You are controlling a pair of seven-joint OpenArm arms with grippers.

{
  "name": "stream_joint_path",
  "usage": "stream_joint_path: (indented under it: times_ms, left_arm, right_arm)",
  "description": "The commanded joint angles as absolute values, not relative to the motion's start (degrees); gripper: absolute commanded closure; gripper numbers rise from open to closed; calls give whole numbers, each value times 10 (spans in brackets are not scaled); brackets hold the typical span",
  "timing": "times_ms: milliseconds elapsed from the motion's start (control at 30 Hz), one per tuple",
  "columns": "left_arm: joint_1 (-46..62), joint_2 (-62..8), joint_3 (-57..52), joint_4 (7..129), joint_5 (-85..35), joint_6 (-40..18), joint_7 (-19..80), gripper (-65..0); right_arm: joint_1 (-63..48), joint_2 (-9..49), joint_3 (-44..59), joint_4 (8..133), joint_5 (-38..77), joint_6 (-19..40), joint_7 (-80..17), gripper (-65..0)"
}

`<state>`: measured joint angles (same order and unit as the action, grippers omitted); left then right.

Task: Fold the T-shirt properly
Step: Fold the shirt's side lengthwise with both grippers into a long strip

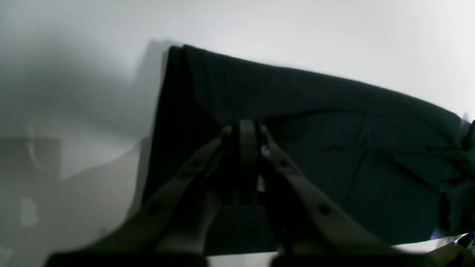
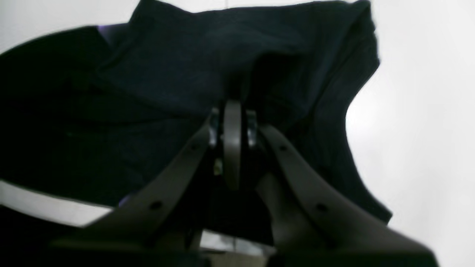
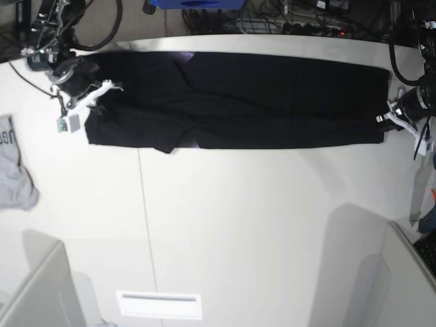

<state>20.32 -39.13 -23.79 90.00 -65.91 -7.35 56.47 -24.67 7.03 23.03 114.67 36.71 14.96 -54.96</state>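
1. T-shirt [image 3: 259,102], black and long in its folded state, lies stretched as a wide band across the far part of the white table [image 3: 238,225], running from the far left almost to the right edge. Its plain dark side faces up; a sliver of purple peeks out near the middle of its near edge.
2. At the left end of the band, the right gripper [image 3: 102,87] has its fingers pressed together on a bunched fold of the cloth, which rises in a peak around the tips in the wrist view [image 2: 232,111].
3. At the right end, the left gripper [image 3: 387,117] pinches the T-shirt's edge, fingers shut on dark fabric; the wrist view [image 1: 246,128] shows the cloth drawn fairly flat away from it.
4. A small grey garment [image 3: 15,170] sits at the table's left edge, well apart from the T-shirt.
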Motion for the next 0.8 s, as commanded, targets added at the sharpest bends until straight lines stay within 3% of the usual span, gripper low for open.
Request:
stream_joint_path:
  times_ms: [0, 333, 767]
  left_arm:
    - [199, -415, -247, 908, -664, -74, 556, 0]
    - [194, -432, -299, 909, -666, -74, 596, 0]
    - [223, -428, -293, 912, -621, -74, 597, 0]
  right_arm:
    - [-247, 80, 234, 1158, 381, 151, -537, 0]
    - [-223, 105, 285, 1157, 446, 151, -569, 0]
    - [-284, 84, 281, 1156, 458, 151, -573, 0]
